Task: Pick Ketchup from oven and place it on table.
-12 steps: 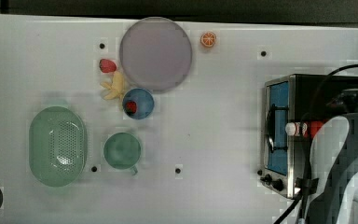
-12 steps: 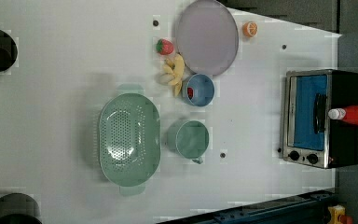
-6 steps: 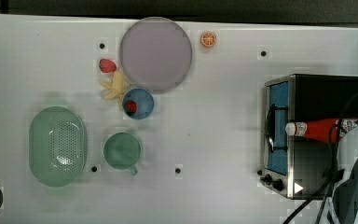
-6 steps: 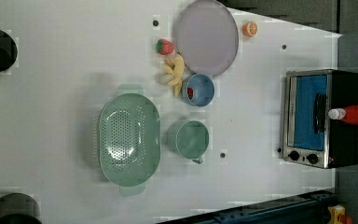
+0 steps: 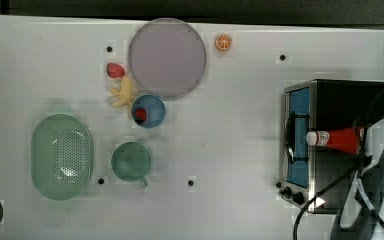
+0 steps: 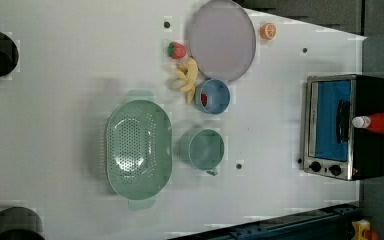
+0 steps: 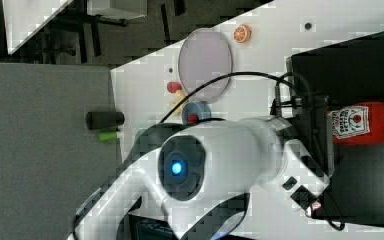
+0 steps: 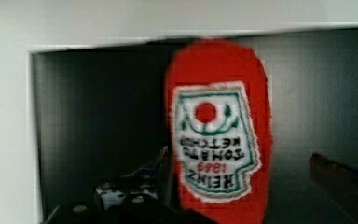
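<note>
The Ketchup [image 5: 337,139] is a red bottle with a white cap. It lies on the black top of the oven [image 5: 330,100], cap toward the top view's left, over the blue glass door [image 6: 330,120]. The oven stands at the right end of the white table [image 5: 230,150]. In the wrist view my gripper [image 8: 237,161] is open, one dark finger [image 8: 135,191] on each side of the Ketchup [image 8: 219,135], whose label faces the camera. The far finger [image 8: 340,177] stands clear of the bottle. My white arm [image 7: 220,155] reaches in over the oven.
On the table sit a purple plate [image 5: 166,57], an orange slice [image 5: 223,42], a strawberry [image 5: 114,70], bananas [image 5: 124,92], a blue bowl [image 5: 148,111], a green mug [image 5: 131,161] and a green colander [image 5: 61,156]. Black cables [image 5: 350,180] hang beside the oven.
In the top view my arm has drawn back toward the right edge, uncovering more of the Ketchup. The bottle has stayed where it was on the oven.
</note>
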Robot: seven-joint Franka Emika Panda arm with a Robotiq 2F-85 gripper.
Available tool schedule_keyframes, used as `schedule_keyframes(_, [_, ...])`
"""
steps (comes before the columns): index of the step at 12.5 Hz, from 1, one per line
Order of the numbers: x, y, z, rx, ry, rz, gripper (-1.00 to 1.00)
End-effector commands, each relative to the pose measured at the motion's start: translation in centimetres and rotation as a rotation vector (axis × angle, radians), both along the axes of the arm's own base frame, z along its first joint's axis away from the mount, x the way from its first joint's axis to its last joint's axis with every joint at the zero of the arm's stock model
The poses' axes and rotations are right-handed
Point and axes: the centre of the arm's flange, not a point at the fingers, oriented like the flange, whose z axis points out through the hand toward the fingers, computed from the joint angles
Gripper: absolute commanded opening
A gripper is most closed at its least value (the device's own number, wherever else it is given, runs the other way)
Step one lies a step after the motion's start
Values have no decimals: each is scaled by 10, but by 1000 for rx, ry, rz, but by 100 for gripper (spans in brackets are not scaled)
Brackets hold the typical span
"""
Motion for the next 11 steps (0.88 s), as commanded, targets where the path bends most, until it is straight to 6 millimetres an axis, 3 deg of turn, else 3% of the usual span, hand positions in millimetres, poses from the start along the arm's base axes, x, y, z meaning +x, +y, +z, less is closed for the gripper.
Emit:
schedule_keyframes(1, [7, 1, -6, -17, -17, 40, 100])
schedule_keyframes(3, [7, -2, -19, -14, -18, 24, 99])
schedule_keyframes(4, [7, -1, -21, -9, -14, 25, 60])
schedule_keyframes(5, [7, -1, -19, -10, -16, 25, 36])
schedule_keyframes(6, [7, -2, -17, -13, -19, 24, 27])
schedule_keyframes(7, [12, -1, 4, -23, -49, 33, 27])
schedule_keyframes(8, [21, 8, 48, -9, -64, 60, 27])
schedule_keyframes(9, [26, 18, 71, 16, -63, 79, 27])
schedule_keyframes(10, [41, 42, 119, 36, -84, 132, 27])
schedule_keyframes(11, [51, 60, 140, 37, -99, 170, 27])
